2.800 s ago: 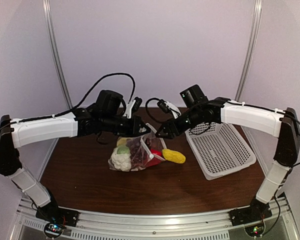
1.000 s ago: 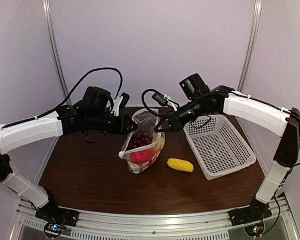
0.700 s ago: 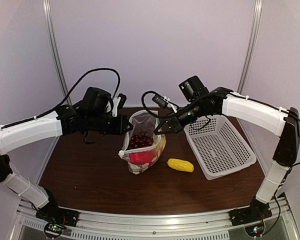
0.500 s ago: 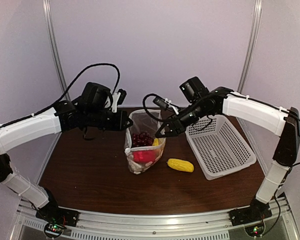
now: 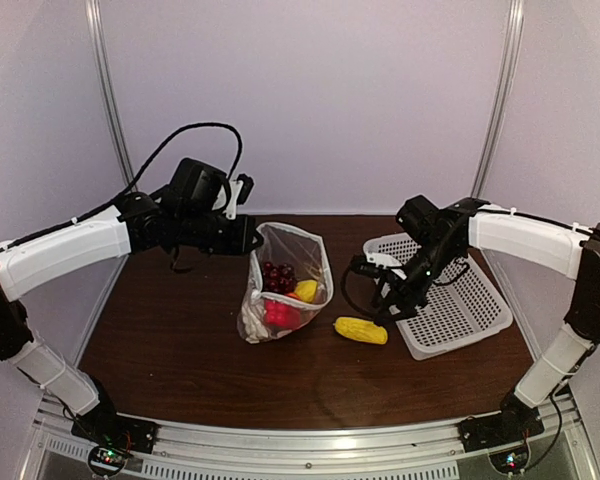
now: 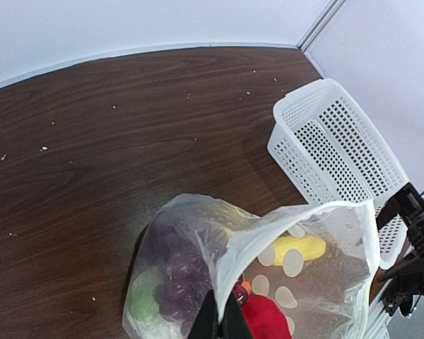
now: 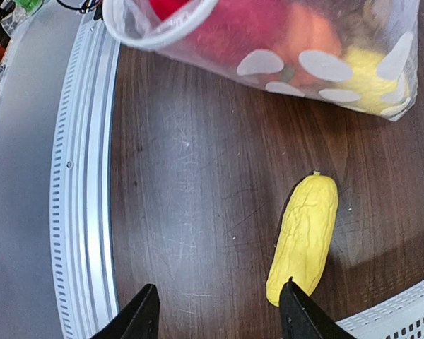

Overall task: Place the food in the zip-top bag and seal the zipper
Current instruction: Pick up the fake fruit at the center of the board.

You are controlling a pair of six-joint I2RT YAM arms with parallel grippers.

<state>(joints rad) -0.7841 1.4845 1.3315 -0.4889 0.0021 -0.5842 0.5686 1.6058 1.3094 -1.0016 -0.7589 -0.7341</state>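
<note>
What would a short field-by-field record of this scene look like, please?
left tool: shut on the zip-top bag rim, holding it upright
right tool: open, holding nothing, just above the yellow piece
zip-top bag: bottom on the table, mouth open, not sealed
in bag: grape bunch, red pepper, small yellow item
outside bag: yellow piece, lying between bag and basket
basket: white mesh, on table's right side

White arm shells, black joints and wrists, looping black cables; bases possibly black.
</note>
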